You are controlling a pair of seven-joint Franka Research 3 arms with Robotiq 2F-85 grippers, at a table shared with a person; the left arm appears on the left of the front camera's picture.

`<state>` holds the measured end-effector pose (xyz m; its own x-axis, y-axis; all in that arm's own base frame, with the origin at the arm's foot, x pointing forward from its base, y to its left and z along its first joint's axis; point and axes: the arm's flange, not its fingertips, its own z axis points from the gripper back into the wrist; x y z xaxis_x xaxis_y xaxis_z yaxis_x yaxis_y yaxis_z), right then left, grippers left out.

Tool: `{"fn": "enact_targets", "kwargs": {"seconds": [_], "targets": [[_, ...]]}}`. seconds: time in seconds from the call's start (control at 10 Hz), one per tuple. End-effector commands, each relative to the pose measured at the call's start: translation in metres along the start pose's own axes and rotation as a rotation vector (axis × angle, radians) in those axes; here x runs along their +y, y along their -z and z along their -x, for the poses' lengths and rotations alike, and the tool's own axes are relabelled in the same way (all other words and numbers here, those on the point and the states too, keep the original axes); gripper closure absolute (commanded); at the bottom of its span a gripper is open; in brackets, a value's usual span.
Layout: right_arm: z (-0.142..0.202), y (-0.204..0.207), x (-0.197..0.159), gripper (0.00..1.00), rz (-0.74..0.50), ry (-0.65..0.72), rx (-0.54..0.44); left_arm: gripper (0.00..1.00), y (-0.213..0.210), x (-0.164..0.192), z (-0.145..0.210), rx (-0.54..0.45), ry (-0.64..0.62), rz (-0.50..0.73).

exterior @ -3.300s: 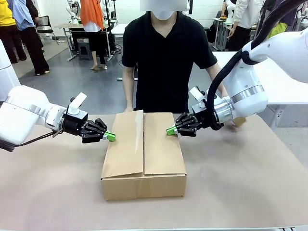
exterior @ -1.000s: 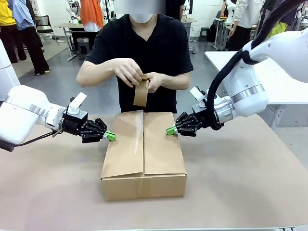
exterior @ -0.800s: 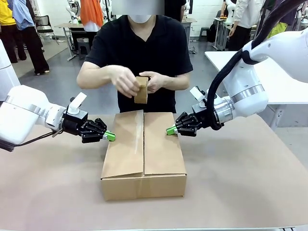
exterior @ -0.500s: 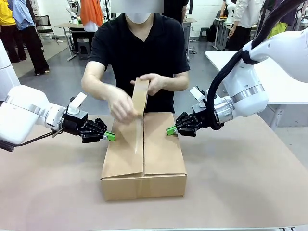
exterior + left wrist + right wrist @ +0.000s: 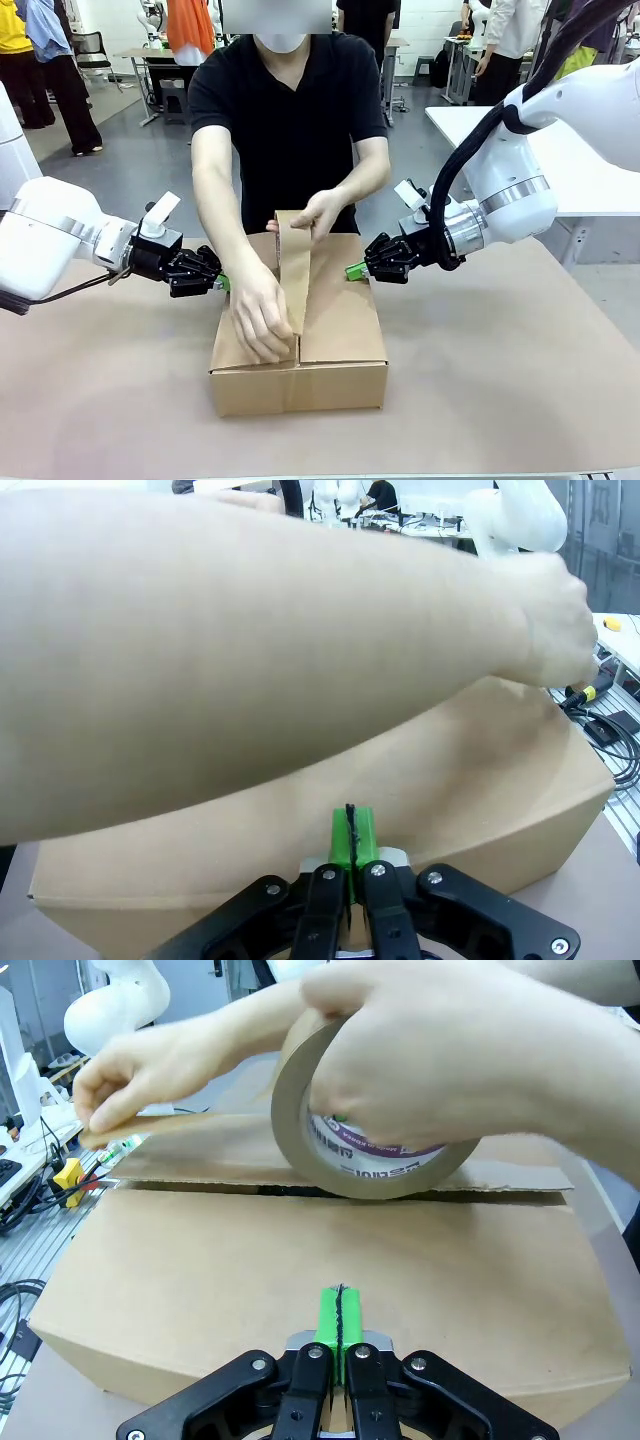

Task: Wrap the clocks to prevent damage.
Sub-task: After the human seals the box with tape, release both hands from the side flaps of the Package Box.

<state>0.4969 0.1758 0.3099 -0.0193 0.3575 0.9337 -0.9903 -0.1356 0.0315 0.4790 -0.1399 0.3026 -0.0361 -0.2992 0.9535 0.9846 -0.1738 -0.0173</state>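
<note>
Apparently one box point(image 5: 300, 330), one tape roll point(image 5: 372, 1155).

A closed brown cardboard box point(image 5: 298, 330) is set on the tan table point(image 5: 520, 380), at the middle, between the two arms. The left black two-finger gripper with green pads point(image 5: 222, 283) is placed against the box's left side, and the right black two-finger gripper with green pads point(image 5: 354, 270) against its right side. A person is stood behind the table's far edge. One hand point(image 5: 258, 322) is laid on the box top near its front edge, over the centre seam. The other hand point(image 5: 320, 212) is held above the box's far end, around a roll of brown packing tape point(image 5: 345, 1150). A strip of tape point(image 5: 294, 270) is stretched along the seam between the two hands.
</note>
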Motion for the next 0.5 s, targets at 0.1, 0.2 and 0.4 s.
{"fn": "enact_targets", "kwargs": {"seconds": [0.1, 0.2, 0.4], "targets": [[0.0033, 0.003, 0.0003, 0.99, 0.004, 0.007, 0.006, 1.0, 0.0, -0.0003, 0.0029, 0.01, -0.002, -0.007], [0.0033, 0.003, 0.0003, 0.99, 0.004, 0.007, 0.006, 1.0, 0.0, -0.0003, 0.0029, 0.01, -0.002, -0.007], [0.0033, 0.003, 0.0003, 0.99, 0.004, 0.007, 0.006, 1.0, 0.0, -0.0003, 0.0029, 0.01, -0.002, -0.007]]}}
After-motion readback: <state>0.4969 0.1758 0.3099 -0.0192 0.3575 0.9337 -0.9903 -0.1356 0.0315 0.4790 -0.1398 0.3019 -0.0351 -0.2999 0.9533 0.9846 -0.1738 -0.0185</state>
